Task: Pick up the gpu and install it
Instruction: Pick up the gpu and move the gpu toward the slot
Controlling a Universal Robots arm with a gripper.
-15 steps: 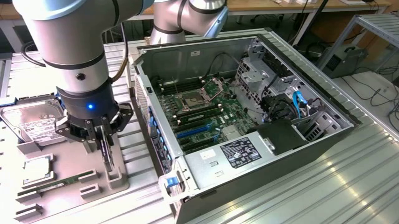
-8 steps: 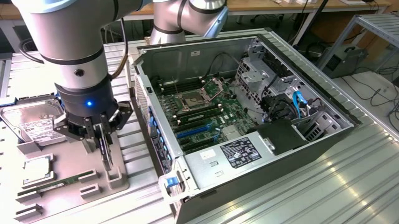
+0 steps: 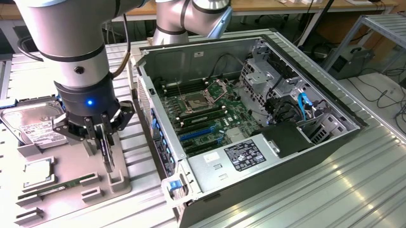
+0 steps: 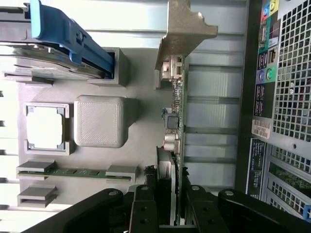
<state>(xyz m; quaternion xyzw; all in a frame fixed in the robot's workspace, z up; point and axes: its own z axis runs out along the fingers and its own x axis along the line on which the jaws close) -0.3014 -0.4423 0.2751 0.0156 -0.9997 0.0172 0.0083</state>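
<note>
The gpu point(image 3: 108, 154) stands on edge over the grey holder tray point(image 3: 70, 161) on the exterior view's left, beside the open PC case point(image 3: 254, 118). My gripper point(image 3: 101, 142) reaches straight down onto it, with a finger on each face of the card, shut on it. In the wrist view the gpu point(image 4: 176, 121) appears edge-on, its green board carrying small components and its silver bracket point(image 4: 183, 34) at the far end. The gripper point(image 4: 169, 194) clamps the near end between black fingers point(image 4: 143, 204). I cannot tell whether the card's lower edge still rests in its tray slot.
The tray also holds a hard drive point(image 3: 32, 126), a CPU point(image 3: 38, 171) and a RAM stick point(image 3: 57, 187). The case lies on its side with the motherboard point(image 3: 203, 109) and blue slots point(image 3: 199, 133) exposed. Its rear port panel point(image 4: 282, 97) stands close beside the card.
</note>
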